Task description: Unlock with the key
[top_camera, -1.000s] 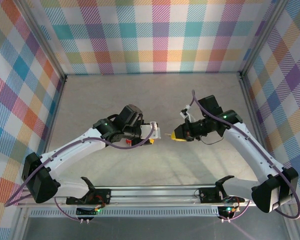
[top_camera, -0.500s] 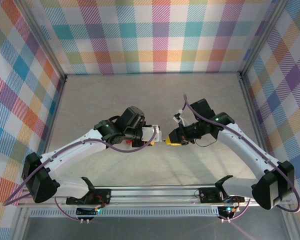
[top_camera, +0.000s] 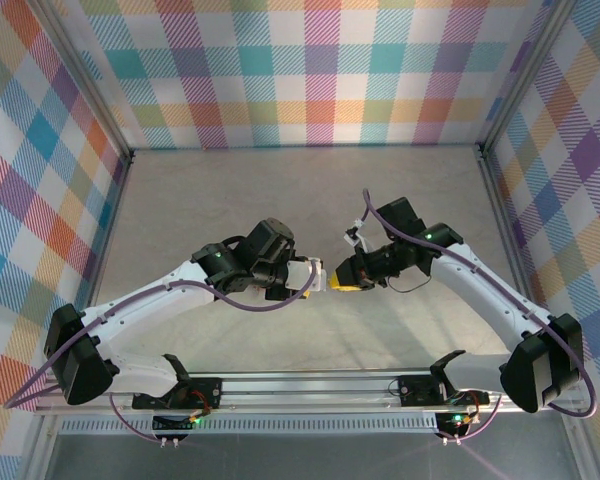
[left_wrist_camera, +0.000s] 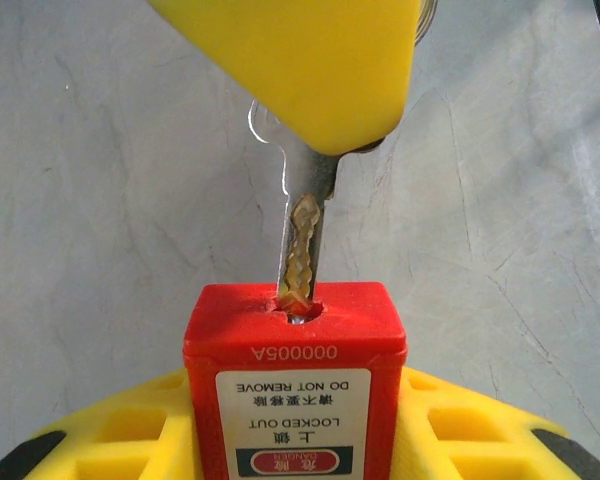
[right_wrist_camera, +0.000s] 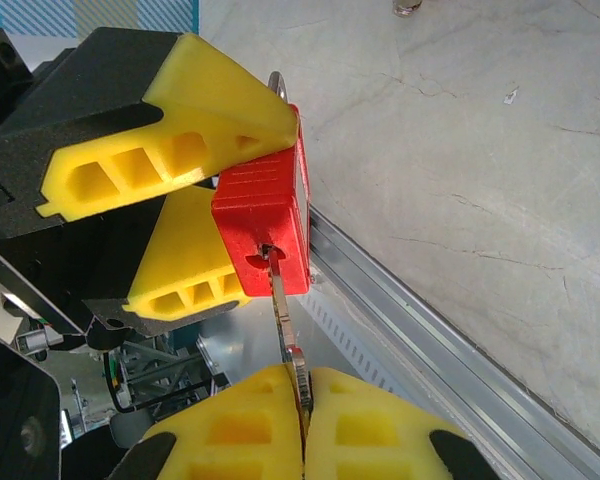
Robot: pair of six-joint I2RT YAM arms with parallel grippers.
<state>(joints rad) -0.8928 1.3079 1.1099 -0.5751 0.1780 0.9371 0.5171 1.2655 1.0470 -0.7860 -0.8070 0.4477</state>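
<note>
Table was grey and bare, shut in by plaid walls at the left, back and right, with a metal rail along the near edge. Both arms met mid-table, somewhat nearer the rail. Open surface lay behind them and out to both side walls, and there was less room in front.

Left gripper was part-closed on the red lock, its yellow fingers pressed on two opposite sides. The lock was held off the surface, keyhole face toward the other arm. A white label on its side read upside down in the left wrist view.

Right gripper was closed tight, pinching the head of the key between its pads. The blade pointed straight at the lock.

Keyhole held just the key's tip. Most of the toothed blade was outside, bare between the two grippers. The key was roughly in line with the lock body, leaning slightly in the left wrist view. The fingers of the two grippers were close but apart.
</note>
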